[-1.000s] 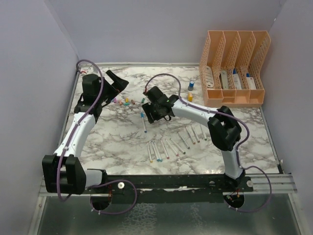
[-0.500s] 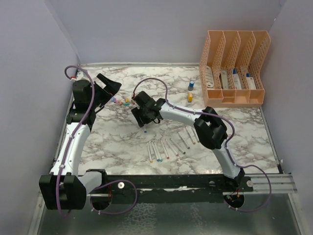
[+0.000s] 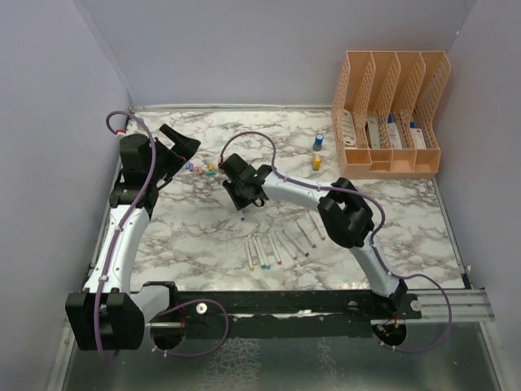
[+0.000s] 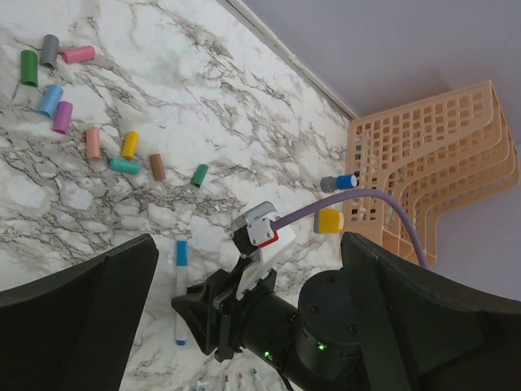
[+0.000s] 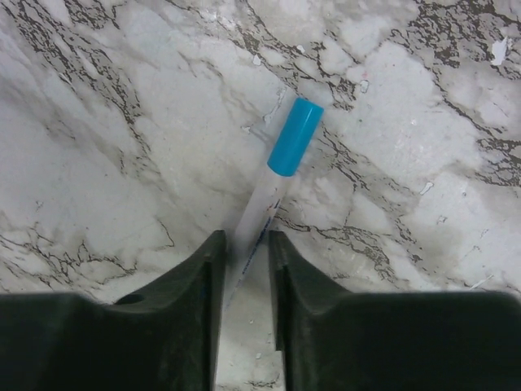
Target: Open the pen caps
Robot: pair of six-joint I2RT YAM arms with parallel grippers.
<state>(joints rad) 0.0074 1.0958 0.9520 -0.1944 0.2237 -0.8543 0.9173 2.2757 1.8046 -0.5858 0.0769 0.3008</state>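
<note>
Straddling the slim white-barrelled plastic pen [image 5: 264, 195] off-angle, right gripper [image 5: 247, 238], pinch unclear, could twist it away; left gripper [image 4: 248, 244] gapes wide.

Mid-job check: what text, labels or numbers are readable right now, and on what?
Nothing legible in any view.
On the pen with the blue cap: faint print along the barrel, too blurred to read.
On the white-and-blue items in the peach file organiser: any labels too small to read.
</note>
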